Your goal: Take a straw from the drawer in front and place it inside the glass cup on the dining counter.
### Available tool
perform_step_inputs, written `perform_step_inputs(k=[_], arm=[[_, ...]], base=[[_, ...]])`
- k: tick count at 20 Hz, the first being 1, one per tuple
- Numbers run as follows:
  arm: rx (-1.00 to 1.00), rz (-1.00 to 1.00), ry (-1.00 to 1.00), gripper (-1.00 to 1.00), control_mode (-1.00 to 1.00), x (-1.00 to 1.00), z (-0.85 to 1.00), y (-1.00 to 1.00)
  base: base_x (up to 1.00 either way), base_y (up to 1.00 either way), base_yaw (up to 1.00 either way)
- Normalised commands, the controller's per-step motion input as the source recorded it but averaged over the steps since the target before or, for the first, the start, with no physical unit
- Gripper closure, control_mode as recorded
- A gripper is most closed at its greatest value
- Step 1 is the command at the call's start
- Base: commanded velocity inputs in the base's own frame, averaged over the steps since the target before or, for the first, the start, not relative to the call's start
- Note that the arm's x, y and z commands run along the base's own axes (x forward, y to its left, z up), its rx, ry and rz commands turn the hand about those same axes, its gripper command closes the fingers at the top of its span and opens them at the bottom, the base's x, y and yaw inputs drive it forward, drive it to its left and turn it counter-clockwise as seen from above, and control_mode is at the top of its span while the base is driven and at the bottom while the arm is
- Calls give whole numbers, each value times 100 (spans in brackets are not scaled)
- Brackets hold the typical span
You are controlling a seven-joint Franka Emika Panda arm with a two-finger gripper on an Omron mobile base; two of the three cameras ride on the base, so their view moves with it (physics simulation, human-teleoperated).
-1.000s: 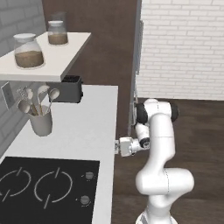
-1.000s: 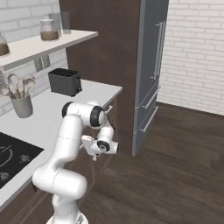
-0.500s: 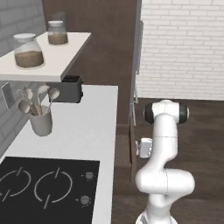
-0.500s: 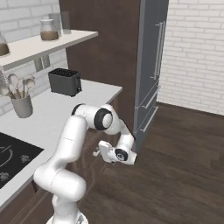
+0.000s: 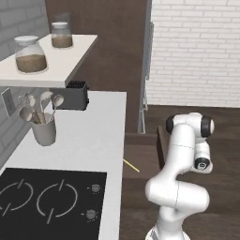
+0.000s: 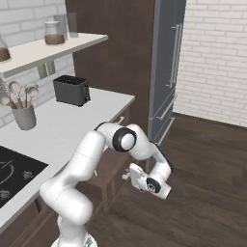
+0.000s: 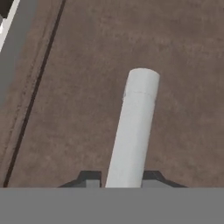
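Note:
The dark-brown drawer (image 5: 161,146) stands pulled out from under the white counter, and the thin yellow straw (image 5: 131,165) lies slanted inside it. In the hand view my gripper (image 7: 120,177) is shut on the drawer's pale grey bar handle (image 7: 133,122), which runs up between the two fingertips against the brown front panel (image 7: 74,109). From the right base view the hand (image 6: 131,175) sits low at the front of the drawer (image 6: 110,166). The glass cup and the dining counter are out of view.
A black cooktop (image 5: 47,201), a grey utensil holder with spoons (image 5: 44,131) and a dark toaster (image 5: 70,96) sit on the counter. A shelf with jars (image 5: 51,61) hangs above. A tall grey fridge (image 6: 166,72) stands beyond; dark wood floor (image 6: 207,183) lies to the right.
The arm has swung away from the cabinet with the handle in its grip. The drawer has slid out, and the straw inside it has come into sight.

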Motion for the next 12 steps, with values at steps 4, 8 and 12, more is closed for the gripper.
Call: perform_step_inputs(k=[4, 8, 12], arm=[[0, -10, 0, -100, -100, -3, 0, -100], [-3, -6, 7, -100, -100, 0, 12, -91], [-14, -1, 12, -100, -100, 0, 70, -35]], base=[[0, 0, 0], [0, 0, 0], [0, 0, 0]])
